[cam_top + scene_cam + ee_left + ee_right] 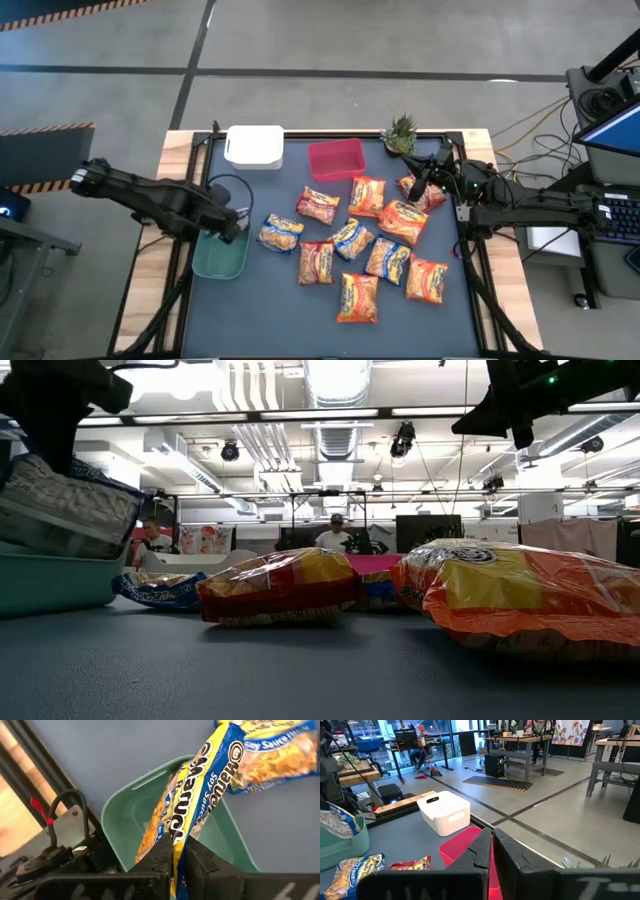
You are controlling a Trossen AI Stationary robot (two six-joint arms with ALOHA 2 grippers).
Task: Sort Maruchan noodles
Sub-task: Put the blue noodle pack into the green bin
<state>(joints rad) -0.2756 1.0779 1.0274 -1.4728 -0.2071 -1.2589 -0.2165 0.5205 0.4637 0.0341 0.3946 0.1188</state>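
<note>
a: counting from above, how many packets lie loose on the table (330,335)?

b: ten noodle packets (358,297) lie on the dark mat, clustered between the middle and the right side. an eleventh, a yellow-blue packet (200,810), is pinched between the closed fingers of the left gripper (172,852), held on edge with its lower part inside the green bin (125,815).

a: and by colour?

b: of the ten on the mat, about three read yellow-blue, for example the one just beside the green bin (281,232); the others are orange or red, and the two cannot always be told apart from above.

a: bins?

b: three: a white bin (254,146) and a red bin (336,160) side by side along the far edge, and the green bin at the left side, under the left gripper.

a: the second arm?

b: the right gripper (428,178) hangs near the far right corner, above an orange-red packet (422,192) and just beside the one potted plant (400,133). its fingers (480,852) are pressed together with nothing between them.

a: anything inside the green bin besides the held packet?

b: another packet's edge seems to show behind it in the left wrist view; how many lie there cannot be told.
</note>
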